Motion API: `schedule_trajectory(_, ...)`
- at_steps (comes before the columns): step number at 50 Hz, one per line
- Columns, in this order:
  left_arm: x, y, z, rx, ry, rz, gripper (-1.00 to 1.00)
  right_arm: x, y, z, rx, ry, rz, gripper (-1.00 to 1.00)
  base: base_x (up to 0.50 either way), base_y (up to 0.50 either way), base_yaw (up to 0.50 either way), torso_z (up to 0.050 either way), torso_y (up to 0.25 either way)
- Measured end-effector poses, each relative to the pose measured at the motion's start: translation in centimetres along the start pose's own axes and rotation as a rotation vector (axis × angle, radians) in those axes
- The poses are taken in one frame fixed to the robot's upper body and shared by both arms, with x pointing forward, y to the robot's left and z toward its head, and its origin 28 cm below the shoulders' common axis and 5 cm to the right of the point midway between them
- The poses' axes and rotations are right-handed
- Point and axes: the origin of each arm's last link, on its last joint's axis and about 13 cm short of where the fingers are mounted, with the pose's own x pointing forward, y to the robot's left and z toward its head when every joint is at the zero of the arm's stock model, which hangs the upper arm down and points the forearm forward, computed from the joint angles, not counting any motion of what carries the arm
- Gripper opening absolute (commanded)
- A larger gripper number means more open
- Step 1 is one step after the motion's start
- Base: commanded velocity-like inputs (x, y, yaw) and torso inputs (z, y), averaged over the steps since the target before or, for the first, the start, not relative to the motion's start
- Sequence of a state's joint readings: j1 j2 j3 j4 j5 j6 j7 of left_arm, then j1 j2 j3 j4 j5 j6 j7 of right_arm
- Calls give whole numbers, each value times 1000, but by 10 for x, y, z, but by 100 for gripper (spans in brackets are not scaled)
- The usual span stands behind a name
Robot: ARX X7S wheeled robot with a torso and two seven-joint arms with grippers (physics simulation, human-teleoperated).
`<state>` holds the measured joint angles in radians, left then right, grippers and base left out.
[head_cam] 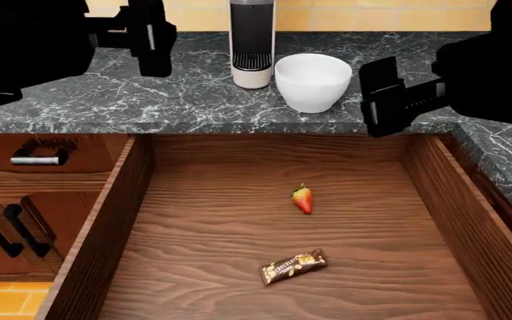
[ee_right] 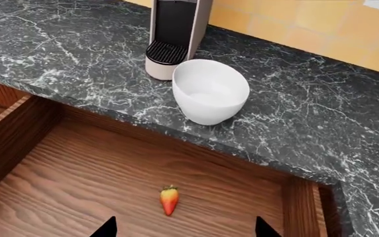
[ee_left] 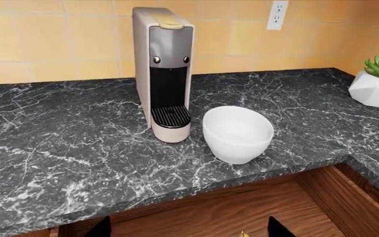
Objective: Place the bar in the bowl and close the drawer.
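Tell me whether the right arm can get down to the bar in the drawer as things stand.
Probably yes. The bar lies flat on the open drawer floor with nothing over it; the strawberry sits apart from it, and the right gripper hangs above the counter edge.

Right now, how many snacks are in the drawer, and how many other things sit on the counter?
Snacks in the drawer: 2 (bar, strawberry)
Things on the counter: 3 (bowl, coffee machine, plant pot)
Total: 5

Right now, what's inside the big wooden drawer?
A strawberry and the bar lie apart on the drawer floor. The back part is in view too.
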<state>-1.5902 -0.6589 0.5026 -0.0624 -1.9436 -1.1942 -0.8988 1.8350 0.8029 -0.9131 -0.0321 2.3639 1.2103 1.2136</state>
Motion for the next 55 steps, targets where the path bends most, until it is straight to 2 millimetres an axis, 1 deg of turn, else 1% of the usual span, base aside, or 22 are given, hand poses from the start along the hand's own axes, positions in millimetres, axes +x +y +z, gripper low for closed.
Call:
schedule_trajectory(9, 5, 3, 1, 0, 24, 8, 100, 8, -2, -1, -16, 48, 7, 100, -73, -461, 0, 0, 0)
schedule_trajectory(17, 7, 3, 1, 0, 32, 6, 100, 10, -3, -2, -26, 61, -1, 100, 0, 0, 0, 0, 0)
schedule_trajectory(29, 8, 4, 2, 3, 35, 13, 100, 13, -2, -3, -39, 70, -17, 100, 190, 50, 0, 0, 0)
schedule_trajectory(34, 8, 5, 2, 4, 34, 17, 100, 13, -2, -3, -39, 70, -18, 100, 248, -179, 0, 0, 0)
schedule_trajectory(41, 8, 5, 1, 4, 35, 16, 100, 14, -3, -3, -35, 71, -25, 100, 17, -4, 0, 0, 0)
schedule_trajectory(49, 7, 5, 2, 5, 32, 15, 100, 13, -3, -3, -38, 64, -23, 100, 500, -1, 0, 0, 0)
schedule_trajectory(55, 7, 5, 2, 6, 33, 17, 100, 13, -3, -3, -39, 63, -24, 100, 68, 0, 0, 0, 0)
